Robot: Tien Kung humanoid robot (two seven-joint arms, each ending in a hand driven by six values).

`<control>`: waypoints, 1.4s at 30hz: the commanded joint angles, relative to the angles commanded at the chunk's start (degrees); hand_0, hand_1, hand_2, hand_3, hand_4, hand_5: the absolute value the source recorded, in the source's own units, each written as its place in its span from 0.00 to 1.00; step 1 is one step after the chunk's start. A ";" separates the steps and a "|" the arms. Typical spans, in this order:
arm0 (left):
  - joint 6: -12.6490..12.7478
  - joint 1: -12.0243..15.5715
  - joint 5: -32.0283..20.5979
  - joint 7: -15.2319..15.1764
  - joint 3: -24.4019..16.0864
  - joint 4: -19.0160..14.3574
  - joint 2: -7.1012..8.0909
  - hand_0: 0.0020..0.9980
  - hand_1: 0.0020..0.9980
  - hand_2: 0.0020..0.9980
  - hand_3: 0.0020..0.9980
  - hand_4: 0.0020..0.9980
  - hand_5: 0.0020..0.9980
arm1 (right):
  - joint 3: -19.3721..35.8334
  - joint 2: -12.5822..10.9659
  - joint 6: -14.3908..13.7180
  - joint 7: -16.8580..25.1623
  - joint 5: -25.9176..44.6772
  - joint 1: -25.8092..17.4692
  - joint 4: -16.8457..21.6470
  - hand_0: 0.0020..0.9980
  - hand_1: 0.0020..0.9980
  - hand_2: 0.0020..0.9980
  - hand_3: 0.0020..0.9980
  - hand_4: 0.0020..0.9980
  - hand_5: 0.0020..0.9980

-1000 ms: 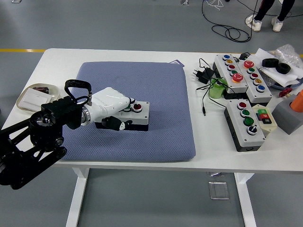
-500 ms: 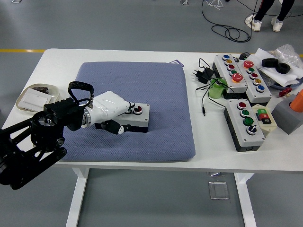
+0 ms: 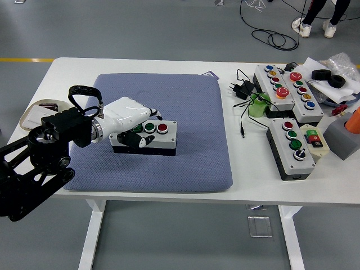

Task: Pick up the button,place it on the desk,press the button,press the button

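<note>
The left hand (image 3: pixel 134 121) has drawn back toward the left, uncovering the green buttons on the box (image 3: pixel 147 136), which sits on the blue mat (image 3: pixel 185 112). Its curled fingers hover just above the box's left end.

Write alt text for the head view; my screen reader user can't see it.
The robot's left hand hovers just above a grey button box lying on a blue mat on a white table. More button boxes and cables sit at the right.
</note>
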 joint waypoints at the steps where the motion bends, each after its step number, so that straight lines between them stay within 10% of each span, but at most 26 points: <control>1: 0.16 0.08 -0.18 0.00 -0.30 -0.01 -0.03 0.06 0.01 0.06 0.81 0.61 0.56 | 0.00 0.00 0.00 0.00 0.00 0.00 0.00 0.64 0.45 0.61 0.56 0.31 0.23; 4: 3.70 1.89 -2.67 0.21 -6.31 1.41 -0.92 0.06 0.01 0.06 0.81 0.61 0.56 | -0.31 -0.03 0.03 0.01 0.30 -0.03 0.00 0.64 0.45 0.61 0.56 0.31 0.23; 5: 4.26 2.18 -2.93 0.27 -8.01 1.67 -1.02 0.07 0.02 0.09 0.79 0.71 0.84 | -0.34 -0.03 0.02 0.01 0.36 -0.04 0.00 0.64 0.45 0.61 0.56 0.31 0.23; 16: 19.85 7.71 -16.01 -0.86 -21.88 8.61 -1.73 0.17 0.18 0.22 0.82 0.68 0.89 | -0.31 0.01 0.07 0.01 0.38 -0.29 0.00 0.64 0.45 0.61 0.56 0.31 0.23; 17: 20.78 7.98 -18.46 -1.22 -22.30 9.20 -1.72 0.68 0.73 0.77 0.89 0.66 0.99 | -0.29 0.02 0.06 0.01 0.40 -0.30 0.00 0.64 0.45 0.61 0.56 0.31 0.22; 20: 22.82 9.01 -24.99 -4.35 -22.53 12.57 -1.76 0.68 0.73 0.77 0.89 0.66 0.99 | -0.34 0.03 0.06 0.04 0.56 -0.36 0.00 0.64 0.45 0.61 0.56 0.31 0.22; 28: 19.48 12.90 -44.36 -12.45 -23.85 16.85 -2.53 0.78 0.84 0.88 0.90 0.63 1.00 | -0.01 0.17 -0.03 0.01 0.50 -0.78 0.00 0.64 0.45 0.61 0.56 0.31 0.23; 42: 15.01 15.72 -78.25 -12.50 -24.86 17.57 -2.21 0.80 0.84 0.89 0.90 0.62 1.00 | 0.75 0.22 0.01 -0.20 -0.53 -1.31 0.00 0.64 0.45 0.61 0.56 0.31 0.23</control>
